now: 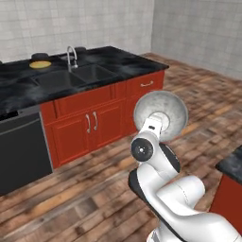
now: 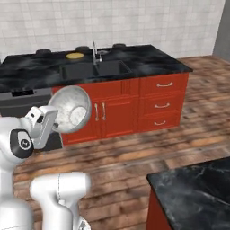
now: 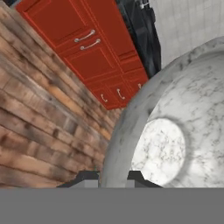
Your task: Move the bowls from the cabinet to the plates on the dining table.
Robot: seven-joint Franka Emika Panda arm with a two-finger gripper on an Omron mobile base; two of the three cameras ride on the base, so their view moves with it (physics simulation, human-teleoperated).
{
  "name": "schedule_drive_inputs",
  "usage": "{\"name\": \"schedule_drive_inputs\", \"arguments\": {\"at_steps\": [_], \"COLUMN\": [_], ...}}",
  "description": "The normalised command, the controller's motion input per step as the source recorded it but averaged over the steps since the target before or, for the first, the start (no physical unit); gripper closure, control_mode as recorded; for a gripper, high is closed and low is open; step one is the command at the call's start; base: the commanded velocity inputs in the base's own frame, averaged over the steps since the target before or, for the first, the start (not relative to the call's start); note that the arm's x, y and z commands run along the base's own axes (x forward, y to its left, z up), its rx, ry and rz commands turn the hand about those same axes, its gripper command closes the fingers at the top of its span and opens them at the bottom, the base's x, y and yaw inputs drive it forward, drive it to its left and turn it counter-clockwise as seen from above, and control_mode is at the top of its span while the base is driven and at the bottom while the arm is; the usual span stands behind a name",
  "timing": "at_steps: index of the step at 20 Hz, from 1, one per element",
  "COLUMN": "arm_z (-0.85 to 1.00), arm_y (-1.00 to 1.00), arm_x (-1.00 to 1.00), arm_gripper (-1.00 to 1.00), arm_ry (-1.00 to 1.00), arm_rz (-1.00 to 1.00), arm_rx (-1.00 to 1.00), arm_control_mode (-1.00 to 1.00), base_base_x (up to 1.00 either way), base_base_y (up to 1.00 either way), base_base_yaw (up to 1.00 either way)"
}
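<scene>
The gripper (image 3: 113, 176) has its 2 fingers pressed together on the rim of the pale grey speckled bowl (image 2: 69, 109), pinching it, and the bowl is held up in the air, tipped on its side, with the wood floor (image 1: 94, 189) far below it. Ahead of the gripper and lower stands the dining table (image 2: 148, 60), a black marble top on a red base, with its sink (image 2: 96, 69) and faucet (image 2: 94, 53). Beyond the sink, on the far part of the top, lies the yellow-orange plate (image 2: 75, 56). I judge this to be the carrying step for 1 bowl. The next move calls for coming nearer, turning the bowl upright and lowering it onto a plate.
</scene>
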Motion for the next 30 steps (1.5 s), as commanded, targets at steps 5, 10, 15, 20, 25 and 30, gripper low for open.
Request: {"name": "schedule_drive_inputs", "arguments": {"at_steps": [5,10,15,20,25,30], "arm_z": [0.00,0.00,0.00,0.00,0.00,0.00], "arm_y": [0.00,0.00,0.00,0.00,0.00,0.00], "arm_x": [0.00,0.00,0.00,0.00,0.00,0.00], "arm_gripper": [1.00,1.00,1.00,1.00,1.00,1.00], "arm_ry": [0.00,0.00,0.00,0.00,0.00,0.00], "arm_rz": [0.00,0.00,0.00,0.00,0.00,0.00], "arm_rx": [0.00,0.00,0.00,0.00,0.00,0.00], "arm_control_mode": [1.00,1.00,1.00,1.00,1.00,1.00], "base_base_x": [1.00,1.00,0.84,0.61,0.73,0.92], "base_base_y": [-0.02,-0.27,-0.49,-0.74,-0.77,-0.57], "base_base_yaw": [0.00,0.00,0.00,0.00,0.00,-0.05]}}
